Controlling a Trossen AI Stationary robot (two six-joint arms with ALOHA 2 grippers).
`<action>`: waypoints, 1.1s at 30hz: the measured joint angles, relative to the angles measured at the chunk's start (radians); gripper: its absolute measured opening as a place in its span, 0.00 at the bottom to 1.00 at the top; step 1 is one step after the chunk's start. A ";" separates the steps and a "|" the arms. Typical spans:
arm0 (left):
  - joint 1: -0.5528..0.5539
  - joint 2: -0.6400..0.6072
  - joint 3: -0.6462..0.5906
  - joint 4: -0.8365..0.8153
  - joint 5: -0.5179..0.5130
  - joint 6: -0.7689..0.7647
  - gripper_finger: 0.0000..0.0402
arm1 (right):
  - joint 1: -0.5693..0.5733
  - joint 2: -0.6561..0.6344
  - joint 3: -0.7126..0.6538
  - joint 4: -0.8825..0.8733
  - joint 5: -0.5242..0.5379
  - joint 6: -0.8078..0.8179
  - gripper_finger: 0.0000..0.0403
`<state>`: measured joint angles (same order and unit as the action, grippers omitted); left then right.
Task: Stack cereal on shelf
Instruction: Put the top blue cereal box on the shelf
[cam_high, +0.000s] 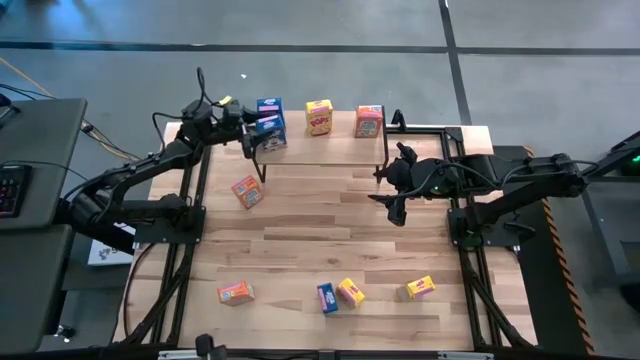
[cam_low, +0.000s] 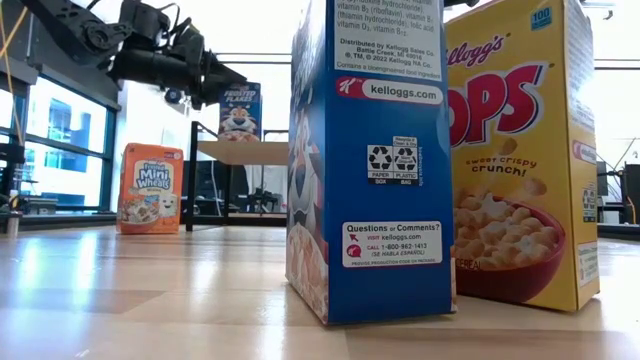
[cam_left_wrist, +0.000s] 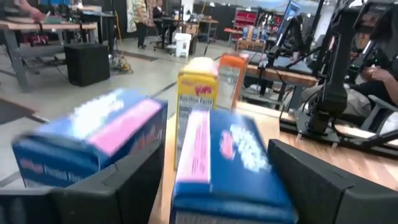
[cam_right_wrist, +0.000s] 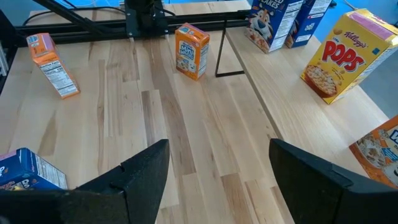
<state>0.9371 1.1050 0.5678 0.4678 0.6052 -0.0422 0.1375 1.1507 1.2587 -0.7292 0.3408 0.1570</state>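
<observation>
Spanning most of the high view, the table (cam_high: 300, 250) is pale wood planks on a black frame, set on a grey floor crossed by dark lines. Along its far edge stands the shelf (cam_high: 430, 135), a narrow light plank on black legs. On the shelf stand a blue box (cam_high: 269, 108), a yellow box (cam_high: 319, 117) and an orange box (cam_high: 368, 121). The left gripper (cam_high: 262, 135) is at the shelf's left end, partly open around a second blue box (cam_high: 272, 131) just beside the first. The right gripper (cam_high: 392, 195) hovers over the table below the shelf's right part, fingers spread with nothing between them. An orange box (cam_high: 246, 191) stands on the table near the shelf's left leg. Near the front edge lie an orange box (cam_high: 235, 292), a blue box (cam_high: 327, 297) touching a yellow box (cam_high: 350, 292), and another yellow box (cam_high: 420, 288). Beyond the table, the low view shows large windows, and the left wrist view a workshop with benches and people
</observation>
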 joint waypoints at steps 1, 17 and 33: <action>0.000 -0.005 0.005 -0.001 0.000 0.000 0.70 | 0.000 0.000 0.000 0.000 0.000 0.000 0.67; -0.003 -0.207 0.028 -0.005 0.052 -0.164 0.70 | 0.000 0.000 0.000 0.000 -0.016 0.000 0.67; -0.140 -0.289 0.028 -0.062 0.248 -0.284 0.70 | 0.000 0.000 0.000 0.001 -0.019 0.000 0.67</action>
<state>0.7970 0.8158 0.5953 0.4059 0.8533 -0.3265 0.1371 1.1507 1.2587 -0.7284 0.3217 0.1570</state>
